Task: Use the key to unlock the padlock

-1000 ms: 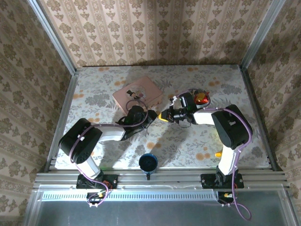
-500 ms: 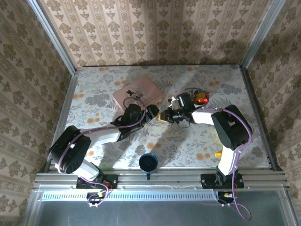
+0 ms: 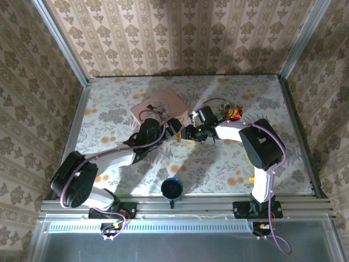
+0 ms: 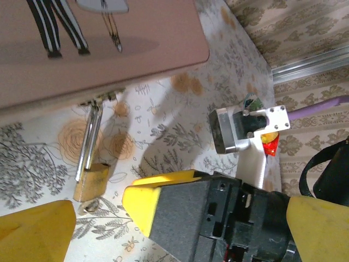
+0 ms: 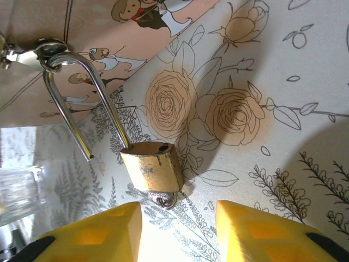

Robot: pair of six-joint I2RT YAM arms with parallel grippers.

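From my console both arms look alike: the left arm [image 3: 114,157] and right arm [image 3: 235,131] have white links between bulky black joints, each trailing a purple cable [image 4: 322,106]. The left pincer [image 3: 177,130] and right pincer [image 5: 177,237] are black-bodied with yellow fingers [image 5: 92,237].

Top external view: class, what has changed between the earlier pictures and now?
The left end effector rose near the corner of the pink box as its arm stretched out; the right end effector lowered slightly. Both are open, nothing grasped. Box and blue cup stayed put.
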